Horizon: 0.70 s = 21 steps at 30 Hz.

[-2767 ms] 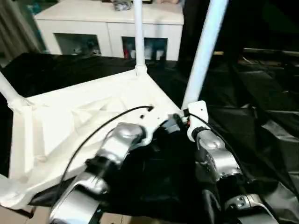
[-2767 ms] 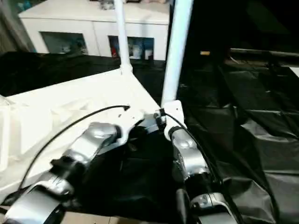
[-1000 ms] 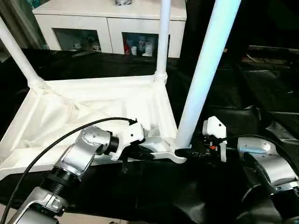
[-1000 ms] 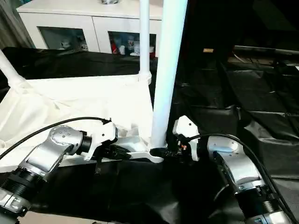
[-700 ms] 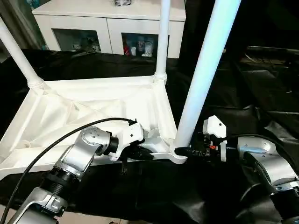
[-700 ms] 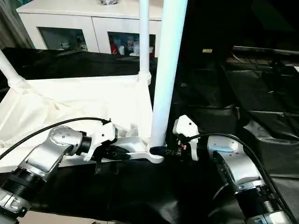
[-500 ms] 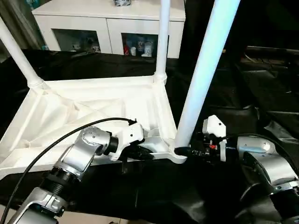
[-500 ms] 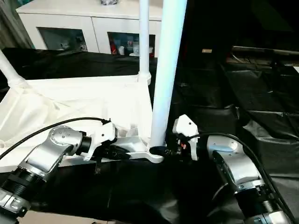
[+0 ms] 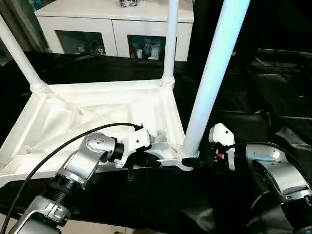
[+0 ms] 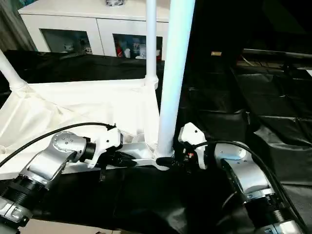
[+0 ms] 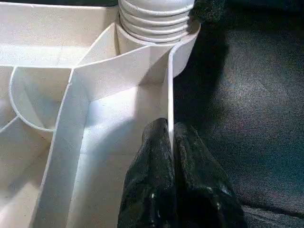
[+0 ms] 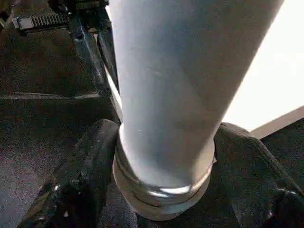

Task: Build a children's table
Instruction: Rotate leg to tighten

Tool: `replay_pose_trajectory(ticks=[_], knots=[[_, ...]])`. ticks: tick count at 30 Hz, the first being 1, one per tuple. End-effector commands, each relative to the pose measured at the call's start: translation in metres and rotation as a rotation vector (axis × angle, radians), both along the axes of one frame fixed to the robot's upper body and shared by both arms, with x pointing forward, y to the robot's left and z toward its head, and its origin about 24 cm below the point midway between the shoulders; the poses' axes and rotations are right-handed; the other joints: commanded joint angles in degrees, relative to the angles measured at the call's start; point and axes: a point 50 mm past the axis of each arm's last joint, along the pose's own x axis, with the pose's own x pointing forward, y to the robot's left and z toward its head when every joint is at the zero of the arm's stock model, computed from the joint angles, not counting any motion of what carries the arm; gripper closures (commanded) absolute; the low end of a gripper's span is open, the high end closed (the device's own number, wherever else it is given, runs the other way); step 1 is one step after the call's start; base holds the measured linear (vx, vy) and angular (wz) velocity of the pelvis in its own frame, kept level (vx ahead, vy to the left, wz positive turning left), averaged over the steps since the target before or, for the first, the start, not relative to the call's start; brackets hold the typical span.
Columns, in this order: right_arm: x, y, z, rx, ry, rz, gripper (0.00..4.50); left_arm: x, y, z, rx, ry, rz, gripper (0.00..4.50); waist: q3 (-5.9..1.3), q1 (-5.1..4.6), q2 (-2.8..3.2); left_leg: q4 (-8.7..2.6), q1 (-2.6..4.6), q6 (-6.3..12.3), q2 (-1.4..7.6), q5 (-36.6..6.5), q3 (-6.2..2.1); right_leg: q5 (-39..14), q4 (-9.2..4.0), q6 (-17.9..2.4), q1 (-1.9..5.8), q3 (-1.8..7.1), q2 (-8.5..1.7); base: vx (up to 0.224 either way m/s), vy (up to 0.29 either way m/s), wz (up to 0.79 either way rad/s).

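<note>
The children's table lies upside down on black cloth, its white ribbed tabletop [image 9: 97,112] facing up. Three white legs stand in corner sockets: one at the far left [image 9: 19,58], one at the far corner [image 9: 169,44] and a thick near one [image 9: 210,83]. My left gripper [image 9: 148,160] is shut on the tabletop's thin rim [image 11: 169,95] just beside the near corner socket [image 11: 156,33]. My right gripper [image 12: 166,137] is open, its black fingers [image 12: 90,156] standing on either side of the near leg's base [image 12: 161,190], close against it.
A white cabinet with glass doors [image 9: 112,24] stands behind the work. Wrinkled black cloth [image 9: 263,102] covers the surface and falls in folds on the right. A black cable [image 9: 73,144] loops from my left wrist over the tabletop.
My right gripper has edged a little closer in around the near leg's base. The left gripper and the table have moved.
</note>
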Motion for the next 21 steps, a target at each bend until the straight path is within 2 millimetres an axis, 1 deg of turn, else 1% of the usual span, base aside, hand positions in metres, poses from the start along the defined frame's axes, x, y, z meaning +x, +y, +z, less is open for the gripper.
replay_pose_trajectory(ticks=[1,5,10,12,15,17,18,20,21], knots=[[0.001,-0.002,-0.001,0.007,0.015,-0.023,1.58,0.001,-0.007,0.010,-0.054,-0.026,-0.032,4.50,-3.12,0.16,-0.68,-3.50,0.28,4.74,1.78,-9.1,-0.28,-6.1,-3.79,-14.9,3.23,1.95,-2.56,0.000,0.000,0.00],[0.001,-0.002,-0.002,0.012,0.019,-0.022,1.84,0.001,-0.006,0.010,-0.050,-0.026,-0.032,4.50,-3.05,0.15,-0.66,-3.54,0.26,4.61,1.78,-9.6,-0.30,-6.9,-3.86,-14.8,3.22,1.93,-2.57,0.000,0.000,0.00],[0.000,-0.003,-0.004,0.014,0.030,-0.033,1.87,0.001,-0.005,0.009,-0.046,-0.021,-0.031,4.50,-3.05,0.13,-0.67,-3.54,0.28,4.63,1.78,-9.5,-0.30,-6.6,-3.84,-14.8,3.19,1.94,-2.52,0.000,0.000,0.00],[0.001,-0.003,-0.006,0.019,0.033,-0.058,1.87,0.001,-0.004,0.007,-0.037,-0.016,-0.028,4.50,-3.01,0.12,-0.63,-3.57,0.26,4.50,1.74,-9.8,-0.29,-7.2,-3.92,-14.7,3.19,1.94,-2.58,0.000,0.000,0.00],[0.009,-0.001,-0.013,0.045,0.013,-0.189,1.87,0.002,-0.002,0.000,-0.002,-0.008,0.009,4.50,-2.94,-0.11,-0.59,-3.64,0.20,3.86,1.68,-10.4,-0.30,-8.4,-4.03,-14.5,3.06,1.92,-2.56,0.000,0.000,0.00],[0.016,0.000,-0.019,0.078,-0.002,-0.315,1.87,0.005,-0.003,-0.005,0.021,-0.008,0.058,4.50,-2.71,-0.62,-0.59,-3.92,0.24,2.26,1.58,-12.9,-0.36,-13.0,-4.49,-13.4,2.87,1.84,-2.54,0.000,0.000,0.00],[0.018,0.002,-0.023,0.090,0.000,-0.379,1.87,0.007,-0.005,-0.007,0.032,-0.005,0.093,4.50,-2.64,-0.64,-0.58,-4.03,0.29,1.89,1.58,-13.4,-0.44,-14.3,-4.64,-12.9,2.88,1.81,-2.57,0.000,0.000,0.00],[0.022,0.007,-0.031,0.092,-0.001,-0.480,1.87,0.012,-0.010,-0.011,0.044,-0.013,0.156,4.50,-2.53,-0.81,-0.59,-4.18,0.43,0.91,1.60,-14.4,-0.47,-16.7,-4.87,-12.0,2.61,1.88,-2.54,0.000,0.000,0.00],[0.024,0.012,-0.035,0.084,-0.006,-0.530,1.87,0.014,-0.013,-0.012,0.047,-0.019,0.181,4.50,-2.60,-0.82,-0.64,-4.18,0.47,0.51,1.56,-14.6,-0.54,-17.1,-4.91,-11.6,2.66,1.89,-2.54,0.000,0.000,0.00]])
